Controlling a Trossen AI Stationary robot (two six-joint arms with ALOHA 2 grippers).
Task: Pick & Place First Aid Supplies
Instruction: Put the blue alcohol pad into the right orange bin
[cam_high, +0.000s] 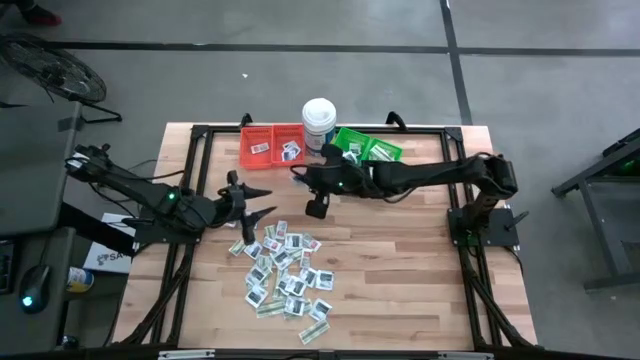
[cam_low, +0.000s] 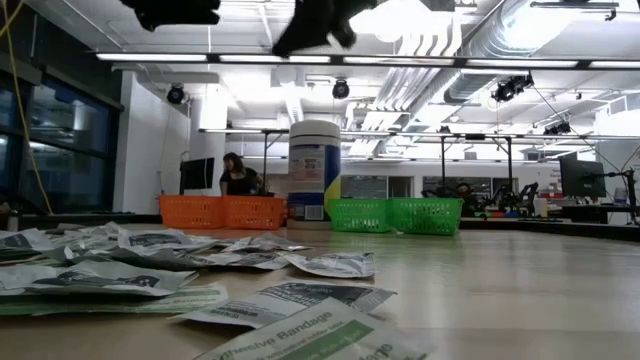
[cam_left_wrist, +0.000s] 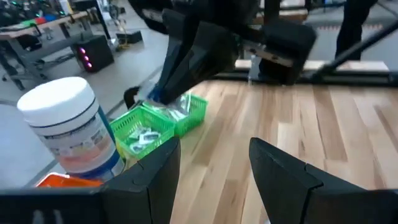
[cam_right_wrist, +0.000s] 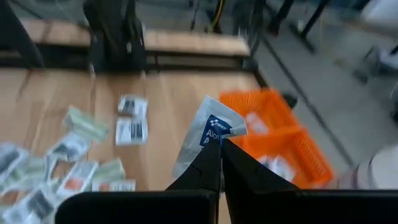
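Right fingers (cam_right_wrist: 219, 163): I'm seeing them pinched fully together on one white packet (cam_right_wrist: 210, 134) with blue print, which is sticking up from the tips.
Right gripper (cam_high: 298, 172): I'm holding it in the air near the back of the table, at about 6 o'clock from the red bin (cam_high: 271, 144) and just beside the tub (cam_high: 319, 123); the arm is reaching in from 3 o'clock.
Left fingers (cam_left_wrist: 149, 180): I'm seeing them standing well apart with nothing between them.
Left gripper (cam_high: 262, 203): I'm keeping it in the air at 9 o'clock of the table's middle, its tips pointing toward 3 o'clock, just at the 11 o'clock edge of the pile.
Pile (cam_high: 285, 272): the loose packets, white squares and pale green strips, are lying flat on the wood at 6 o'clock from both grippers, spreading toward the front edge.
Red bin: it is sitting at the back edge with a few packets inside, at 9 o'clock of the tub.
Green bin (cam_high: 366, 146): it is sitting at 3 o'clock of the tub, also holding packets.
Table (cam_high: 400, 260): the wood at 3 o'clock of the pile is lying bare.
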